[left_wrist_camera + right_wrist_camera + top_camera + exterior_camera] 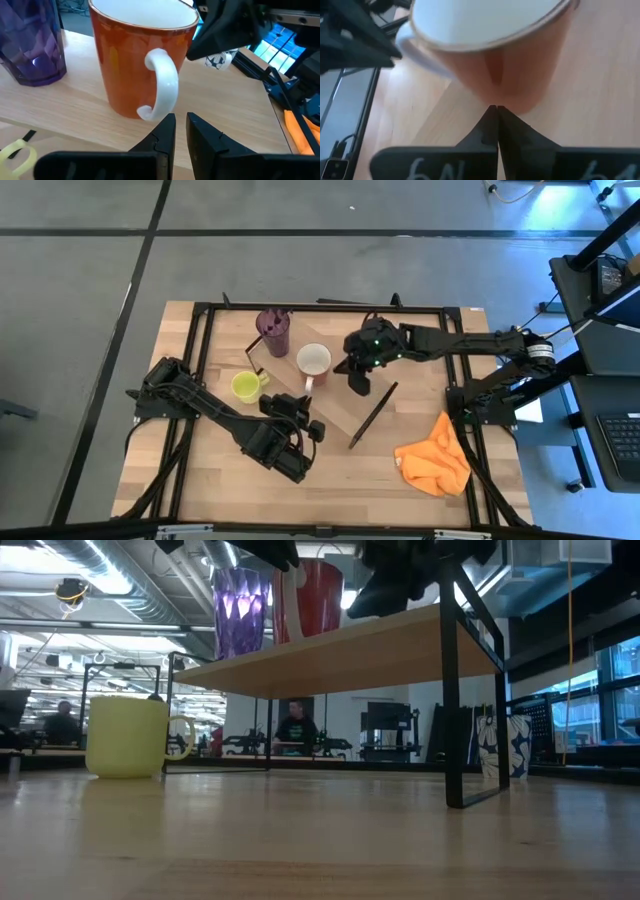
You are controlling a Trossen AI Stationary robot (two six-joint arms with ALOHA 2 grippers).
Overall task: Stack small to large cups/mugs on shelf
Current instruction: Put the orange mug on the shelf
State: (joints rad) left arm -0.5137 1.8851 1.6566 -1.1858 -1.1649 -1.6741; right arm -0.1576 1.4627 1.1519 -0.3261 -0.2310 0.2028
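A: Status on the cup stack?

B: Two on the shelf (330, 415): purple tumbler (272, 332) at the far end, orange-brown mug (313, 361) with white inside next to it. Yellow-green mug (245, 386) is on the tabletop (200, 480) by the shelf's left edge, so it's not yet up. A white mug with a dark pattern (497, 745) shows in the low view, standing on the table beyond the shelf's leg, partly hidden by it. Also not placed.

A: So roughly half?

B: My read, yes. Two up, two left. Can't judge size order from here beyond the tumbler looking tallest.

A: Grippers?

B: Right gripper (358, 380) sits over the shelf just beside the orange-brown mug. Its wrist view shows the fingers (490, 125) pressed together, nothing between them, tips right at the mug's base. Left gripper (300, 418) is over the near part of the shelf, pointing at the mug's handle (162, 85); fingers (165, 132) nearly closed, a narrow gap, holding nothing.

A: Anything in the way?

B: Orange cloth (433, 460) on the table right of the shelf, clear of the work. Both arms crowd the same mug, so I'd call clash between them the main risk. People at desks in the background, far off.
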